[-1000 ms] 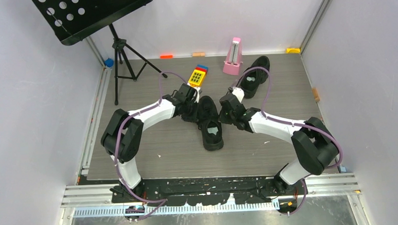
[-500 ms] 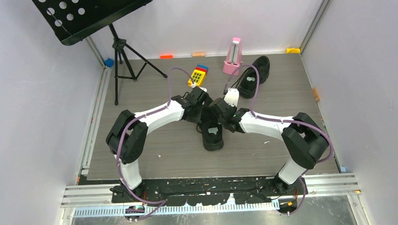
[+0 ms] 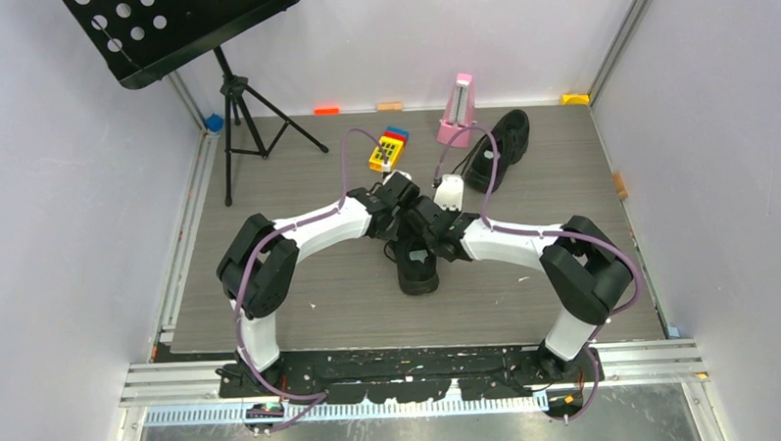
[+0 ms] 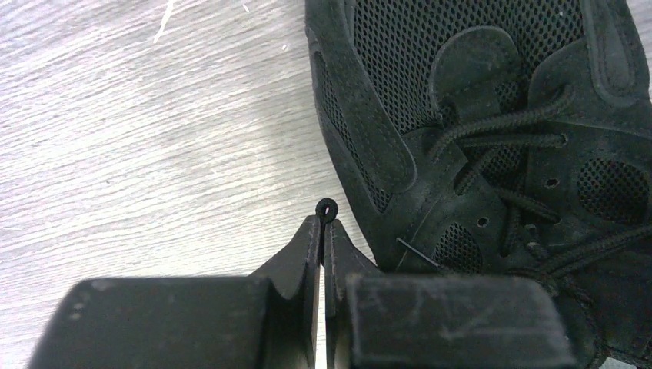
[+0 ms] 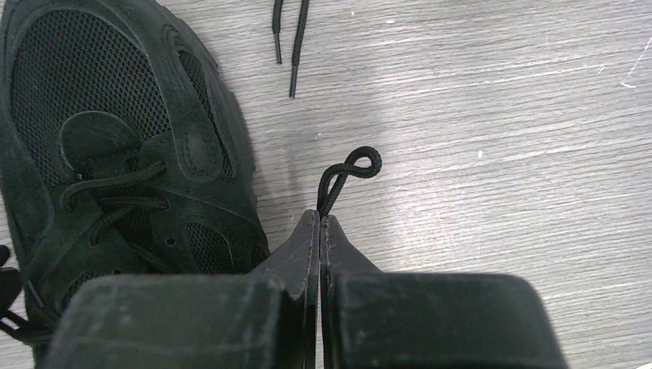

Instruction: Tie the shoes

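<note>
Pinching 1 lace loop point(image 5: 355, 164) apiece w/ L gripper point(image 4: 321, 227) & R gripper point(image 5: 318, 223) clamped tight, you're working the bow step over the center shoe point(image 3: 418, 266), 2nd shoe point(image 3: 499, 146) sitting far right; next you're prob. crossing loops, keeping tension.

The grey wood-grain table point(image 3: 562, 175) carries one black shoe point(image 3: 420, 270) at its middle, the other shoe point(image 3: 502, 143) by the far edge, a pink metronome point(image 3: 456, 110), a yellow keypad toy point(image 3: 388, 150) (coloured blocks atop) and a tripod point(image 3: 236, 118).

Black mesh shoe point(image 4: 477, 100), black lace point(image 5: 350, 173); grey woodgrain table point(image 4: 154, 154).
</note>
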